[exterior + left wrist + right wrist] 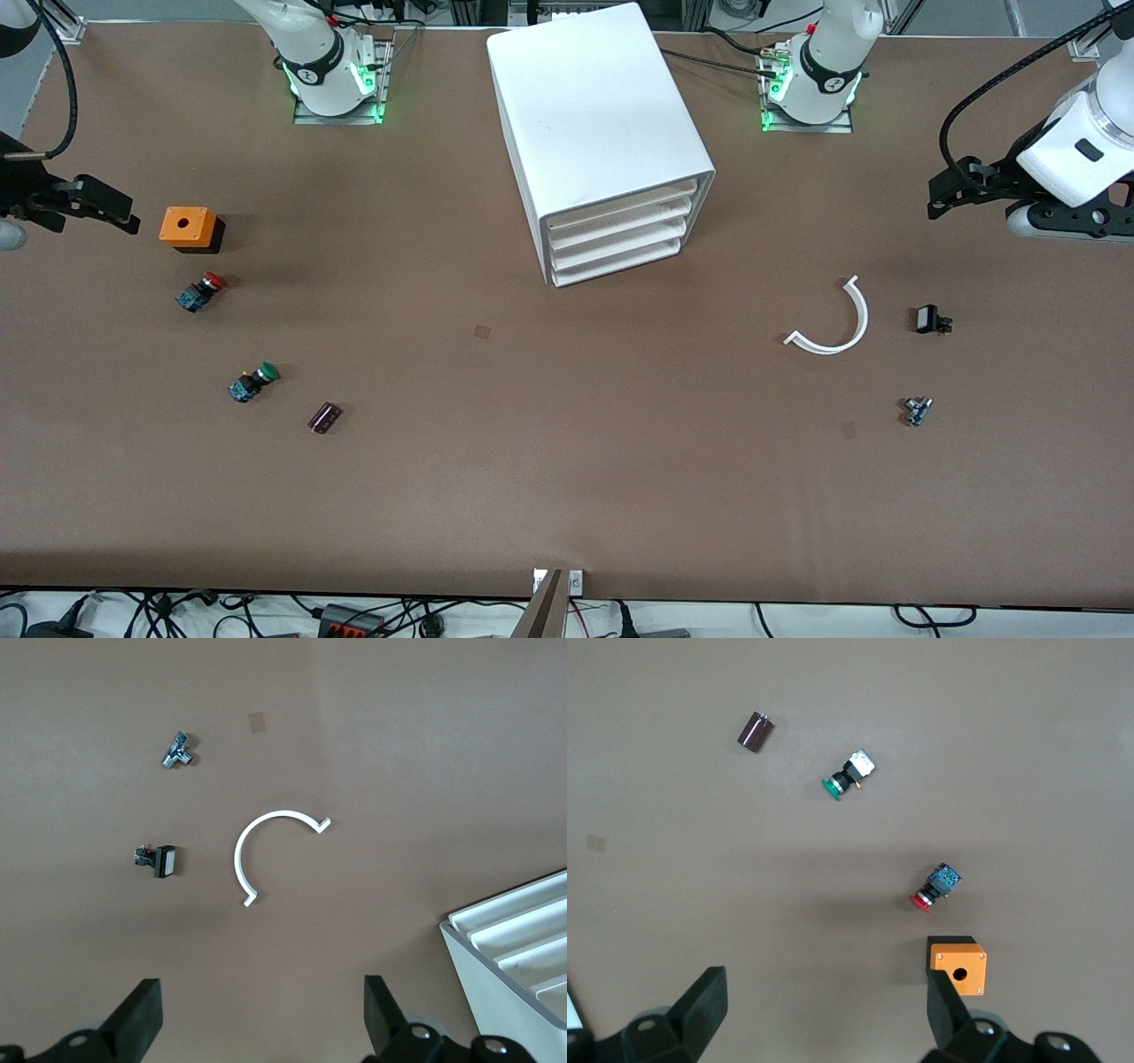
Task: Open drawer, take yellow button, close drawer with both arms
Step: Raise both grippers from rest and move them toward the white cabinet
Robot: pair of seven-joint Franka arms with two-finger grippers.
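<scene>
You are viewing the shut top drawer (620, 202) at upper centre, light, smooth plastic best hooked at its front lip, while left gripper (952, 190) and right gripper (111, 208) are waiting released at the frame edges; the button is hiding unseen.

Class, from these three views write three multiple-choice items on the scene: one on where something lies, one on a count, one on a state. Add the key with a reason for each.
1. The white curved strip lies:
A. on the cabinet
B. on the table toward the left arm's end
C. in a drawer

2. How many drawers does the white cabinet have?
A. two
B. four
C. six

3. The top drawer is:
A. shut
B. pulled halfway out
C. taken out

Key:
1 B, it rests on the table near the small black switch.
2 B, four fronts are stacked.
3 A, its front sits flush with the three below; the left gripper and right gripper, fingers open, hang over the table.
</scene>
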